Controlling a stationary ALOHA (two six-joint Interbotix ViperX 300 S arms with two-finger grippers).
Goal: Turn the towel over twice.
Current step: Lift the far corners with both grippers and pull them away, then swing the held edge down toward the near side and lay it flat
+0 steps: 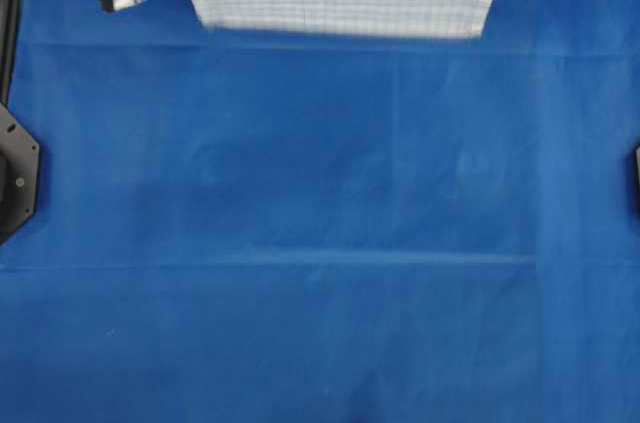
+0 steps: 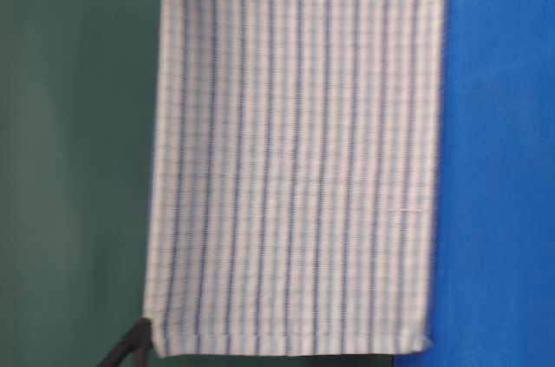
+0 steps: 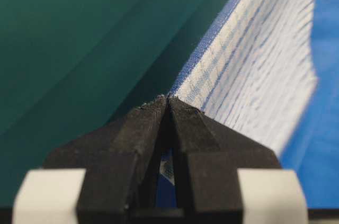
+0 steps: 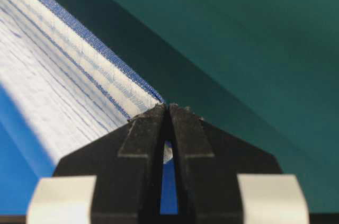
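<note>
1. Two corners are all that hold the towel [image 2: 295, 159] up; if either pinch slips, that side would drop and the cloth would crumple onto the table cover [image 1: 320, 243] instead of turning over cleanly.
2. My left claw [image 3: 168, 99] is clenched on one top corner, its tips pressed together over the hem.
3. Between my claws the towel hangs as a flat sheet at the far side of the table, its lower edge near the cover. Uneven motion could skew or twist it.
4. My right claw [image 4: 168, 106] is clamped on the other top corner, raised like the left.
</note>
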